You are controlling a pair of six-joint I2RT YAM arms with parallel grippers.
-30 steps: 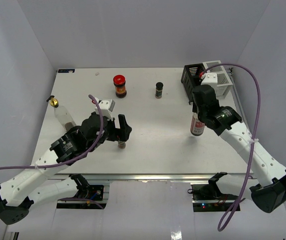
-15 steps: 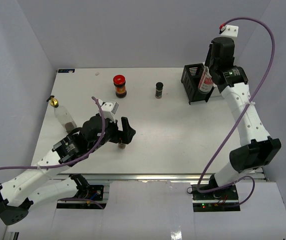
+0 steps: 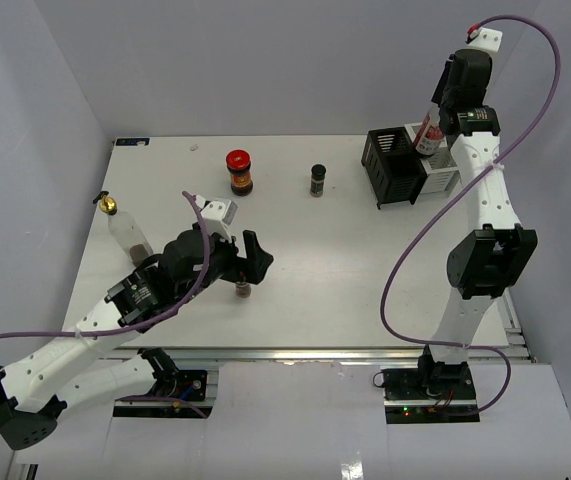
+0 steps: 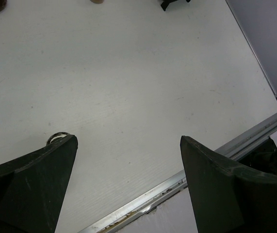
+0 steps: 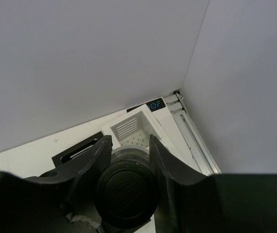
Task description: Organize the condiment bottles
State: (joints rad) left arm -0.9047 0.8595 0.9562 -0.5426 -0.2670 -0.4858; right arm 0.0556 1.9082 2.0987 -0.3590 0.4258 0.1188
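Note:
My right gripper (image 3: pixel 435 122) is shut on the red-labelled bottle (image 3: pixel 426 138) and holds it high over the wire rack. In the right wrist view the fingers (image 5: pixel 101 154) clamp its neck under the black cap (image 5: pixel 126 191), above the white compartment (image 5: pixel 134 133). My left gripper (image 3: pixel 255 256) is open and empty over a tiny silver-capped shaker (image 3: pixel 242 290), whose top (image 4: pixel 57 138) peeks beside the left finger (image 4: pixel 36 179). The dark red-lidded jar (image 3: pixel 239 172) and the second shaker (image 3: pixel 317 180) stand at the back. The clear gold-topped bottle (image 3: pixel 125 228) is at the left edge.
The rack has a black half (image 3: pixel 393 166) and a white half (image 3: pixel 444 174) at the table's back right corner, close to the right wall. The table's front rail (image 4: pixel 187 177) shows at the lower right of the left wrist view.
My right arm lifted the red-labelled bottle off the table and carried it back and right, to above the rack's white half. My left gripper edged slightly right, still open.

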